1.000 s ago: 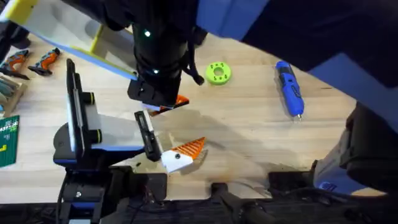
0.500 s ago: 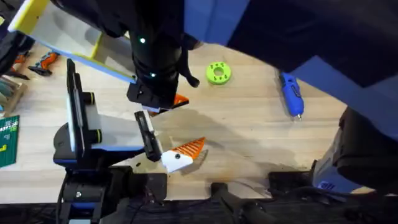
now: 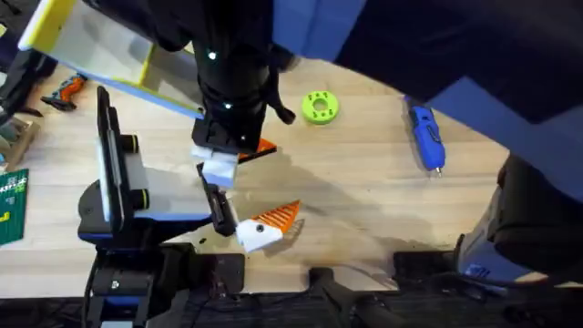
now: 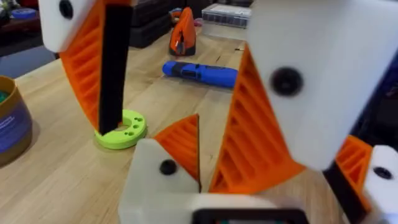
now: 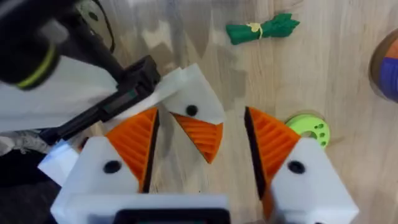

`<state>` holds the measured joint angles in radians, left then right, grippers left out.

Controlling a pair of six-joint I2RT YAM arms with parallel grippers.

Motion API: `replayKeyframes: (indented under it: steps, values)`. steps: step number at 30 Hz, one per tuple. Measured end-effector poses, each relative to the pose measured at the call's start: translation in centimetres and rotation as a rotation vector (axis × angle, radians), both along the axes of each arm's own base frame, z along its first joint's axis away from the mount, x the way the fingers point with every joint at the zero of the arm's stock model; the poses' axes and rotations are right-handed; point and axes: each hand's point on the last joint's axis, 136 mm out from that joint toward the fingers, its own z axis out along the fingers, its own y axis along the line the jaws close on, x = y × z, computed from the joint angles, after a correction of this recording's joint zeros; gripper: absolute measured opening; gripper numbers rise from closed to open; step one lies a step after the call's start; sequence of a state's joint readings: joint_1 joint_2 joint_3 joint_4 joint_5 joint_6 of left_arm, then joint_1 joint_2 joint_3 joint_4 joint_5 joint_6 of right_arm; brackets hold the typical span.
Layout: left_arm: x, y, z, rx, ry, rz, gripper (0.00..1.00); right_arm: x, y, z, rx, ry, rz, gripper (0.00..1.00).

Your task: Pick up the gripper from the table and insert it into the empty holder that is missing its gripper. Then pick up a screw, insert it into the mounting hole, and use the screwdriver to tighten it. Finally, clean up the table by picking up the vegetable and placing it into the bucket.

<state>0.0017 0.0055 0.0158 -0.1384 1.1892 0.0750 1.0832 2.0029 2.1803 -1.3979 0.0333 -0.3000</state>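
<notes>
left gripper [image 4: 180, 112]: fingers spread wide, nothing clamped; a white mount with an orange insert sat in the gap between them
right gripper [image 5: 200, 115]: fingers also well apart, empty; straddled the holder [image 5: 199, 93] without touching it on either side
the gripper [image 5: 202, 134]: orange ribbed piece lay flush against the holder's white wedge; looked seated, but I could not tell if it was fully home, nor whether this was the empty mount or the fixture's already fitted one
mounting hole: dark dot on the wedge face; screw in or not, cannot tell
fixture arm [image 3: 118, 196]: black and blue, at 8 o'clock from the green ring [image 3: 319, 107]
the screwdriver [image 3: 424, 137]: flat on the table at 3 o'clock from the ring, well apart from both grippers; untouched
the vegetable [image 5: 261, 28]: loose on the table, not in the bucket [image 5: 387, 65]; the two well apart
progress: my read, insertion at or near its end; both grippers free
left to do: pick a screw, seat it, drive it with the screwdriver; then vegetable into bucket; most of the task remained
</notes>
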Motion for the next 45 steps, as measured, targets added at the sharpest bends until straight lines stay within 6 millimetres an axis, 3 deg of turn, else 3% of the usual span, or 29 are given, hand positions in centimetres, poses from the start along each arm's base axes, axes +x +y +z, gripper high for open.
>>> replayKeyframes:
  steps: [7, 12, 14, 15, 17, 24, 28, 33, 38, 45]
  values:
    - [0.0, 0.0, 0.0, 0.0, 0.0, 0.001, 0.985, 0.2, 0.0, 0.1, 0.007, -0.001, -0.014, 0.773]
    - [0.0, 0.0, 0.0, 0.0, 0.0, -0.001, 0.985, 1.8, -0.3, 1.2, 0.061, -0.014, -0.096, 0.775]
    - [0.0, 0.0, 0.0, 0.0, 0.0, -0.001, 0.985, 2.7, -1.3, 2.3, 0.088, -0.021, -0.149, 0.775]
    - [0.0, 0.0, 0.0, 0.0, 0.0, -0.001, 0.985, 4.2, -3.2, 4.5, 0.141, -0.039, -0.239, 0.777]
    - [0.0, 0.0, 0.0, 0.0, 0.0, -0.001, 0.985, 5.2, -4.6, 6.0, 0.177, -0.053, -0.301, 0.778]
    - [0.0, 0.0, 0.0, 0.0, 0.0, -0.001, 0.985, 7.1, -8.9, 8.2, 0.217, -0.062, -0.462, 0.777]
    - [0.0, 0.0, 0.0, 0.0, 0.0, -0.001, 0.985, 7.8, -11.3, 7.5, 0.217, -0.053, -0.554, 0.778]
    - [0.0, 0.0, 0.0, 0.0, 0.0, -0.001, 0.985, 8.3, -15.3, 4.8, 0.224, -0.034, -0.712, 0.779]
    - [0.0, 0.0, 0.0, 0.0, 0.0, -0.001, 0.985, 7.3, -21.8, 1.9, 0.214, -0.011, -0.93, 0.78]
    - [0.0, 0.0, 0.0, 0.0, 0.0, 0.0, 0.985, 5.6, -29.5, 0.2, 0.212, -0.007, -1.202, 0.78]
